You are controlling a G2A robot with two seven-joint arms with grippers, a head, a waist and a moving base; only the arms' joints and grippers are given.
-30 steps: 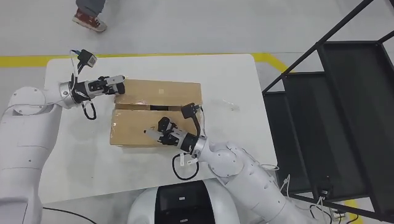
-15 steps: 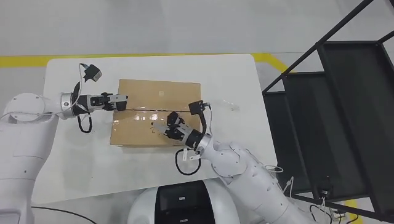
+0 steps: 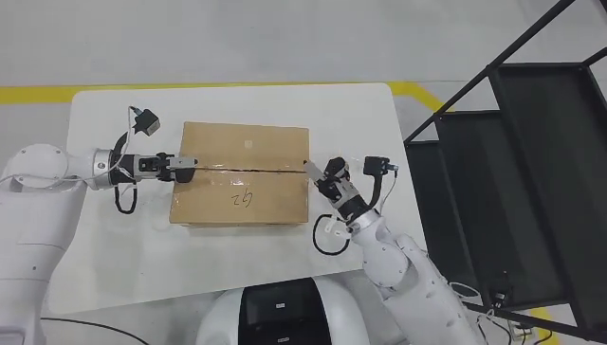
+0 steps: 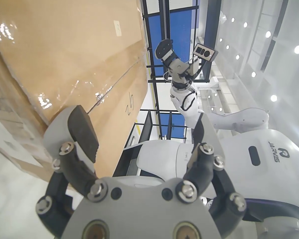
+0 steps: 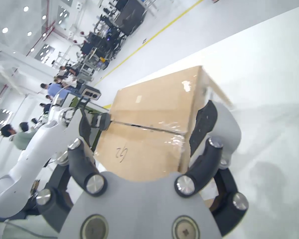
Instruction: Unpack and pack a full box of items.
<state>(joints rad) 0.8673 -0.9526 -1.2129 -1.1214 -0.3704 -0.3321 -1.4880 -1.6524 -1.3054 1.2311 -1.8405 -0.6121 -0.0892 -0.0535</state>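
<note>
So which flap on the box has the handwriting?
The flap nearer the robot; the far flap carries only a small pale label.

Handwritten "42" on the box (image 3: 270, 191), on its near flap; small pale label (image 3: 248, 141) on the far flap, illegible.

industrial lab hall, yellow floor line (image 3: 33, 92), workstations (image 5: 99, 43)
</note>
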